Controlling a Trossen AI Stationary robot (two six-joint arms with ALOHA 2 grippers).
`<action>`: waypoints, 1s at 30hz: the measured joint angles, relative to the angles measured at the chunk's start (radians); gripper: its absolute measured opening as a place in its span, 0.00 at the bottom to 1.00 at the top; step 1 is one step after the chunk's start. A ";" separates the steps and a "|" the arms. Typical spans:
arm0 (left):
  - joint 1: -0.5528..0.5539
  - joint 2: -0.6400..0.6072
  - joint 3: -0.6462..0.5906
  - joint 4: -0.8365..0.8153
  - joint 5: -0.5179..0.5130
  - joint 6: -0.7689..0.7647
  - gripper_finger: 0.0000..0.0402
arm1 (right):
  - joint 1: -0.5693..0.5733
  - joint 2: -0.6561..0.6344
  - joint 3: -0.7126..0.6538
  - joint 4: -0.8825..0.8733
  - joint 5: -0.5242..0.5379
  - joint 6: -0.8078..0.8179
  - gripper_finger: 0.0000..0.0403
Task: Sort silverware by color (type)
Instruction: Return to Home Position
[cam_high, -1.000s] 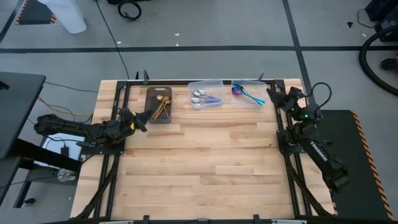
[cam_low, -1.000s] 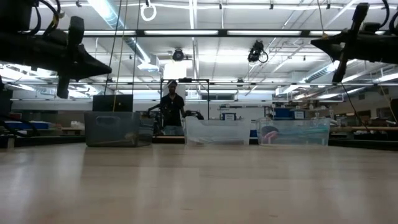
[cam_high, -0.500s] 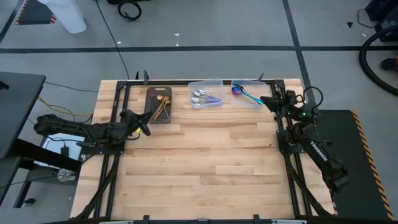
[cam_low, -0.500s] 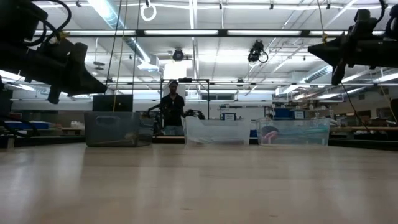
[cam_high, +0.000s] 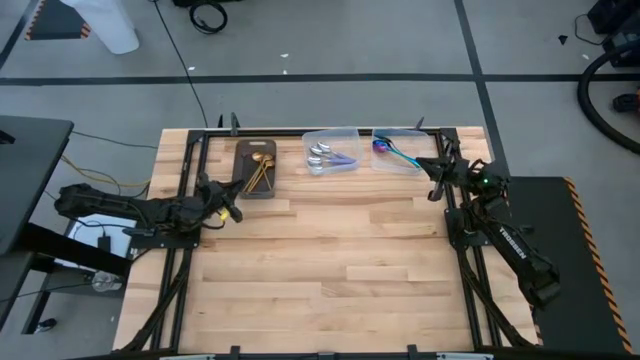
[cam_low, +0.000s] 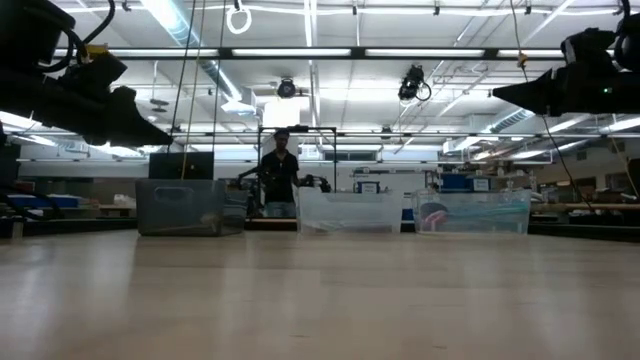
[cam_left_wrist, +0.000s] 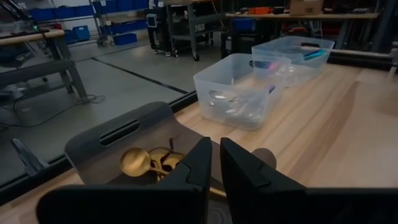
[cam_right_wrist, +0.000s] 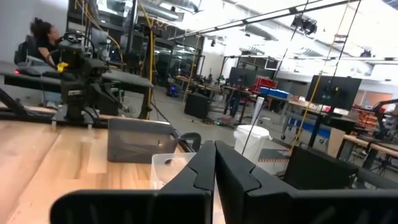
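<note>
All silverware I can find sits in the row of bins along the far edge of the counter. The gold spoons are in the dark tray, the silver spoons in the middle clear container, and the rainbow spoons in the right clear container. A blue-purple streak also shows in the middle container; I cannot tell what it is.

The left arm carries the left jaws just beside the near corner of the dark tray, apart from it. In the left wrist view they are clenched on nothing, with only a thin slit between them. The right arm carries the right jaws just beside the outer side of the right clear container. In the right wrist view they are pressed together and empty. The low view shows both arms raised well above the counter.

Governing relation: each group of spoons lies ahead of the nearer jaws. The gold spoons' long axis runs roughly along the tray's length. In my judgement the sort is finished and both arms are already at rest. Each arm should stay still where it is.
</note>
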 joint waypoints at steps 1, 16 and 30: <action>0.000 0.000 0.000 0.005 0.000 0.000 0.11 | 0.000 0.000 0.000 0.000 0.000 0.007 0.05; 0.000 0.000 0.000 0.015 0.000 0.000 0.11 | 0.000 0.000 0.000 0.000 -0.001 0.168 0.05; 0.000 0.000 0.000 0.017 0.000 0.000 0.11 | 0.000 0.000 0.000 0.000 -0.001 0.168 0.05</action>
